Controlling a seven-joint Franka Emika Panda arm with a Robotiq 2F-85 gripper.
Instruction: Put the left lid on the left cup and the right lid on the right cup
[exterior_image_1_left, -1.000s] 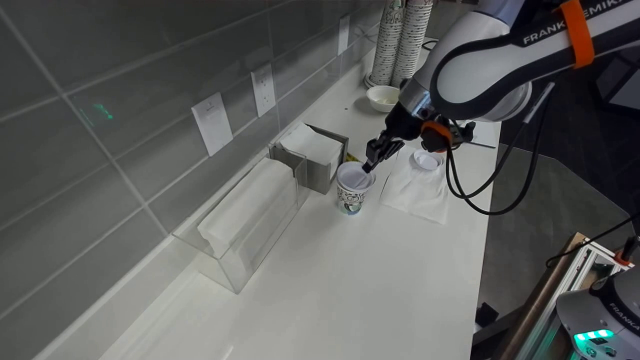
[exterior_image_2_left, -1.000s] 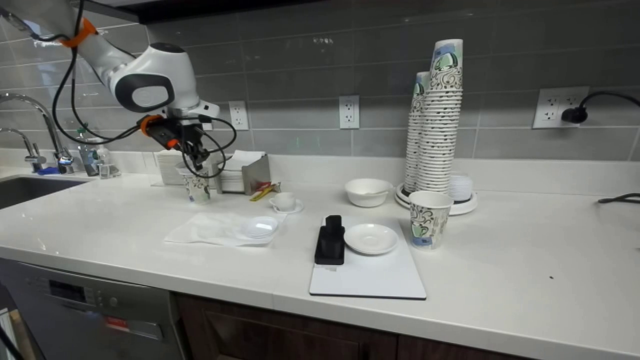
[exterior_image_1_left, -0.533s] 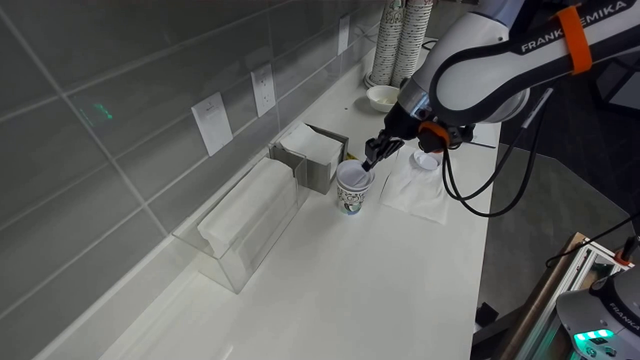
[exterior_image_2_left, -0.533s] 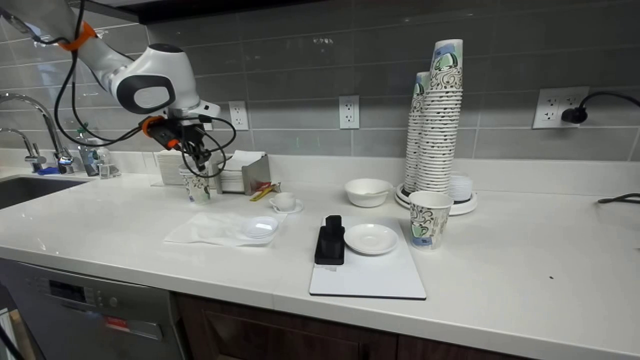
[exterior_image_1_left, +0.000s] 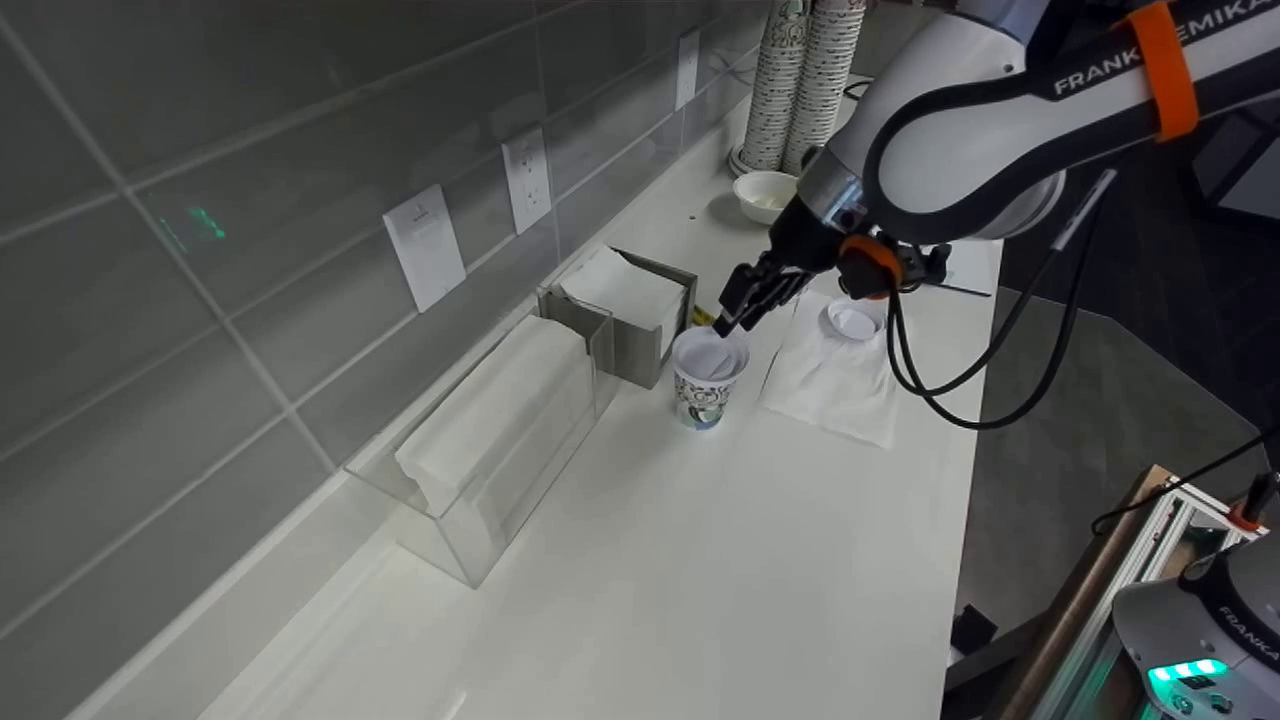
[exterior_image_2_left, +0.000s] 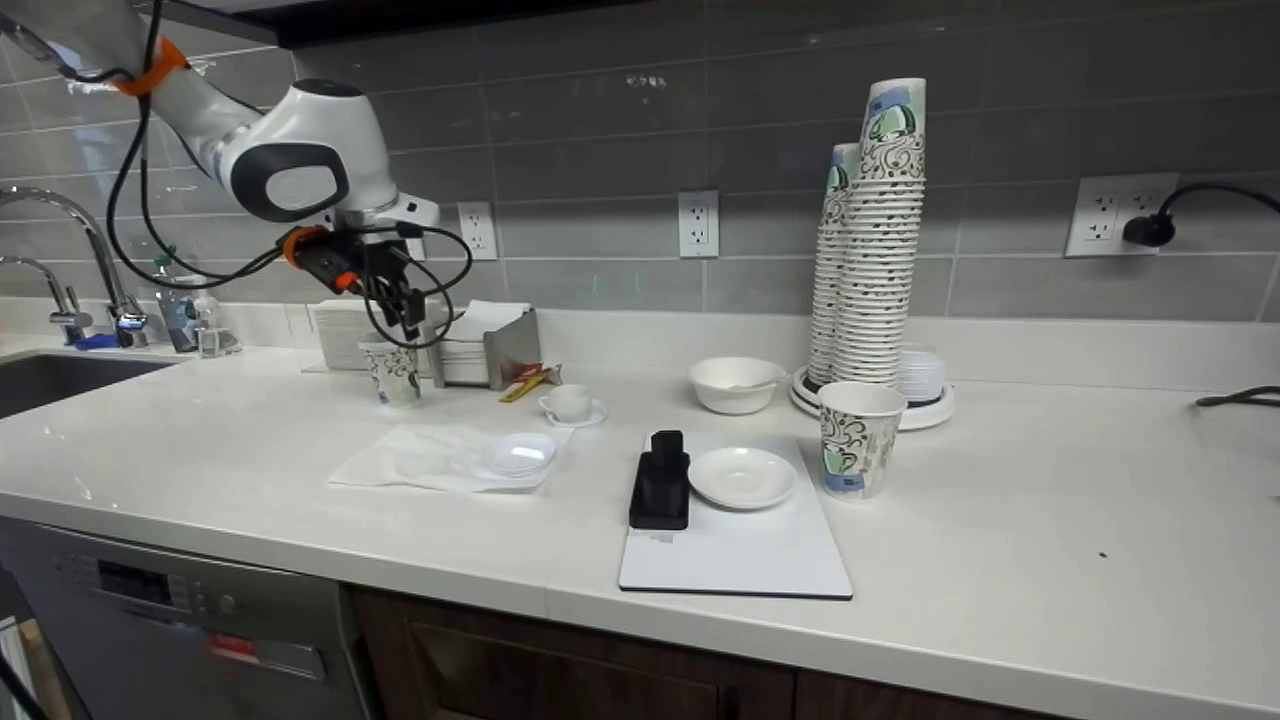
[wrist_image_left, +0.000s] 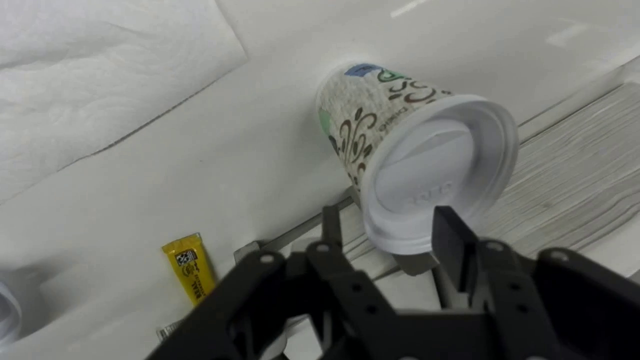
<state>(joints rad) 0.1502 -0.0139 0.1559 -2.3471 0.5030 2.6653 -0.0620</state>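
Observation:
The left cup (exterior_image_2_left: 392, 380), patterned paper, stands upright by the napkin holders. The left lid (wrist_image_left: 435, 170), white plastic, lies over its mouth; whether it is pressed fully down I cannot tell. My gripper (wrist_image_left: 387, 220) is open just above the lid's near rim, its fingers (wrist_image_left: 452, 245) apart with nothing held between them. Both exterior views show the gripper (exterior_image_1_left: 737, 325) over that rim. On a paper sheet sits the right lid (exterior_image_2_left: 520, 455), flat and white. Farther right is the right cup (exterior_image_2_left: 862, 440), upright and uncovered; the wrist view leaves it out.
Behind the left cup are a metal napkin holder (exterior_image_2_left: 512, 345) and a clear napkin box (exterior_image_1_left: 500, 480). A small cup on a saucer (exterior_image_2_left: 570, 403), a bowl (exterior_image_2_left: 735, 385), tall cup stacks (exterior_image_2_left: 880, 280) and a board with a plate (exterior_image_2_left: 742, 478) occupy the counter. Yellow packet (wrist_image_left: 190, 267) lies nearby.
The gripper has opened and its fingertips have risen slightly from the left lid's rim. That lid, earlier at the fingertips, now rests on the left cup without them.

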